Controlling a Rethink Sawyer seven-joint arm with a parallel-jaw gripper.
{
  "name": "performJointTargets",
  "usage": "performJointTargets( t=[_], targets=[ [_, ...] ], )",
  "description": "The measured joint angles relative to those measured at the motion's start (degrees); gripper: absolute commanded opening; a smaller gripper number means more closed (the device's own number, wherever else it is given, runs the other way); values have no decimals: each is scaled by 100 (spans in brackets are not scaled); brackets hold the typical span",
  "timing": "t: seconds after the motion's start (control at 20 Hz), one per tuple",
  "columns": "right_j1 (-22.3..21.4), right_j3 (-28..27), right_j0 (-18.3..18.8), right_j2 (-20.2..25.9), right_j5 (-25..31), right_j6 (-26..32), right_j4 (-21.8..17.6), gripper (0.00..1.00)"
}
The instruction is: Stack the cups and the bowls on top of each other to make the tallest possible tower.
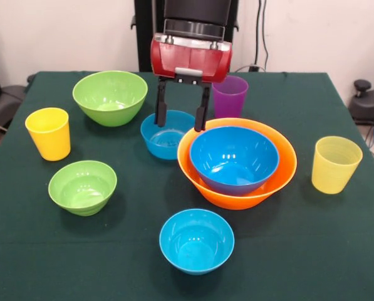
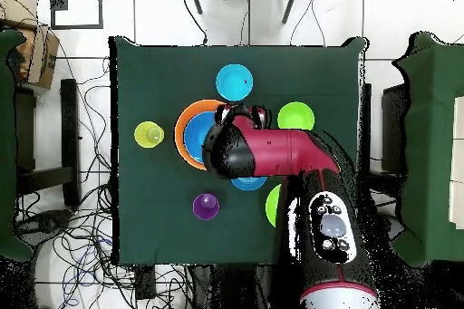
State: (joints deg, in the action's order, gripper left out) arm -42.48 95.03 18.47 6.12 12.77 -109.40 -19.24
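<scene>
The big orange bowl [image 1: 252, 195] sits right of centre with the large blue bowl [image 1: 233, 160] nested in it. My gripper [image 1: 181, 123] is open and empty, its fingers high above the table; a small blue bowl [image 1: 166, 139] sits just left of the orange one. The purple cup [image 1: 230, 96] stands behind them. The medium green bowl [image 1: 109, 95] is at the back left, the opaque yellow cup [image 1: 48, 133] and the small green bowl [image 1: 82, 186] at the left. Another small blue bowl [image 1: 196, 240] is near the front. The pale yellow ribbed cup [image 1: 336, 164] stands at the right.
All stand on a dark green tablecloth [image 1: 299, 251]. In the overhead view my arm [image 2: 281, 153] covers the table's middle; the orange bowl [image 2: 185, 129], the purple cup [image 2: 206, 206] and the pale yellow cup [image 2: 149, 133] show beside it.
</scene>
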Motion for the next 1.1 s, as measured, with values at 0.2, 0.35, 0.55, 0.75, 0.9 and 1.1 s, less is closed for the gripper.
performJointTargets(
  t=[0.2,0.35,0.55,0.75,0.9,1.1],
  targets=[
    [-82,234,286,293,0,0,-69,100],
    [-203,343,493,499,32,0,-72,100],
    [-387,374,708,729,251,0,-65,100],
    [-591,372,845,952,718,0,-51,100],
    [-688,372,881,1062,983,0,-53,100],
    [-721,373,935,1229,1081,0,-71,100]
  ],
)
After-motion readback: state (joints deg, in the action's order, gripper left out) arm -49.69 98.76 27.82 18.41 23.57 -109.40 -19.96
